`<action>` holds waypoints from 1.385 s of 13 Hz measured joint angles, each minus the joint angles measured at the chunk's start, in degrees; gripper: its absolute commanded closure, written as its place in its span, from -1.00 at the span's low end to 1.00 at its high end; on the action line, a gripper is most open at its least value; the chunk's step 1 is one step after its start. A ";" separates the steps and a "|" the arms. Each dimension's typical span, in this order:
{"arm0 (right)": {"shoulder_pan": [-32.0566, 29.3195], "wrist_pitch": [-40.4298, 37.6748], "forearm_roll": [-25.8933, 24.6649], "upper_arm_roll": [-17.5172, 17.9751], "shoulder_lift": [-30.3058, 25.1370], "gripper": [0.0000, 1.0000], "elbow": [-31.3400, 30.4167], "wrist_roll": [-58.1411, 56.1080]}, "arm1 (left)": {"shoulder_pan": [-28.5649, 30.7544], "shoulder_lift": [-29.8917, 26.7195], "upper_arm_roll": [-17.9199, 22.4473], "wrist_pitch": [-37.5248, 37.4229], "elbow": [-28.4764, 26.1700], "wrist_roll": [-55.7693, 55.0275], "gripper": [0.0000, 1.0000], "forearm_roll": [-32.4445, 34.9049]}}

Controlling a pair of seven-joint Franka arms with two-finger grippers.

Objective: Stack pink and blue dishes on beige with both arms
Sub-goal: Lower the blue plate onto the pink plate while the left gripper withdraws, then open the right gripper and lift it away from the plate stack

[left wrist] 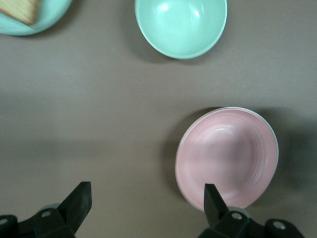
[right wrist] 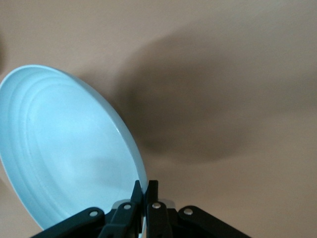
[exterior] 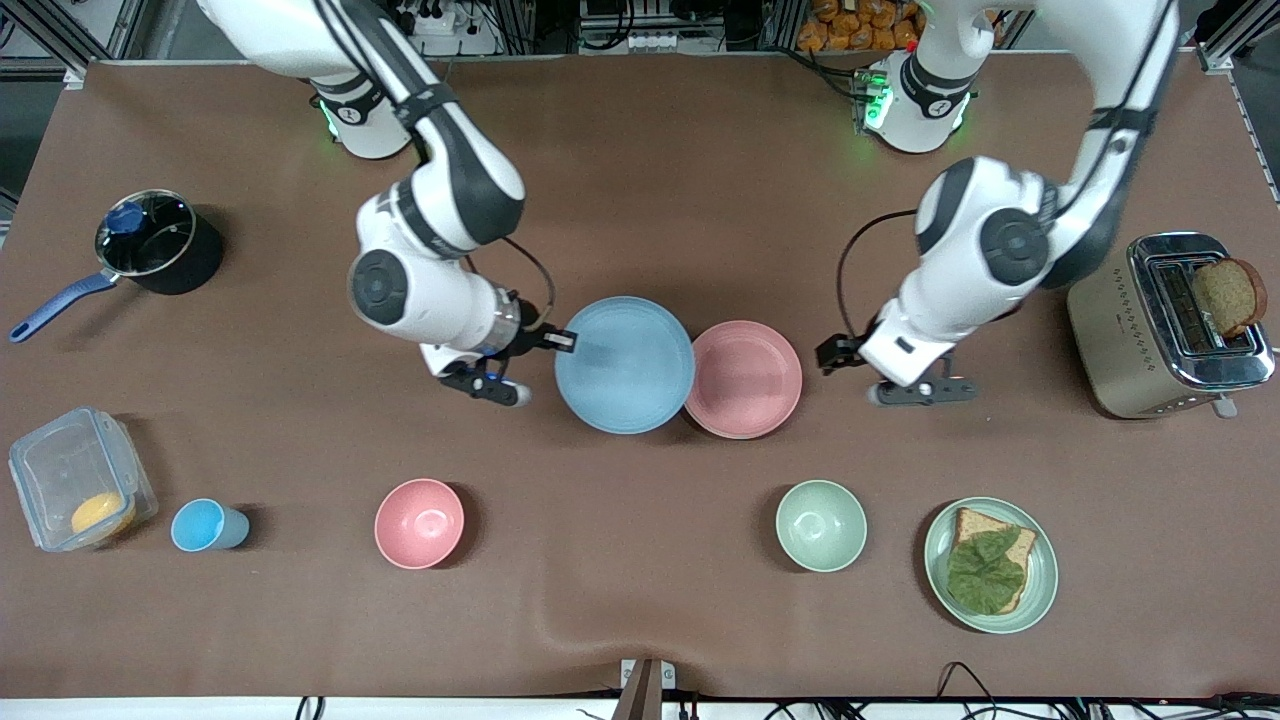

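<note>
Pinching blue plate [exterior: 625,365] rim, right gripper [right wrist: 144,198], left gripper [left wrist: 146,203] spread empty beside pink plate [exterior: 745,380], beige plate perhaps hidden beneath.

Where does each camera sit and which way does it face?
Front view: high across the table, facing both arms' bases; shows both arms, the round matte light blue plate and the round matte pale pink plate.
Left wrist view: on the left arm's wrist, looking down past the open left claw at the pink plate.
Right wrist view: on the right wrist; the right claw is shut on the blue plate's rim.
Shared: each wrist view shares its plate with the front view.
</note>
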 measured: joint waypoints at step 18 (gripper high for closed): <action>12.06 19.93 -0.03 -1.29 14.06 -1.00 9.71 9.82 | 10.48 -6.77 0.83 -27.21 16.20 3.70 -1.00 2.74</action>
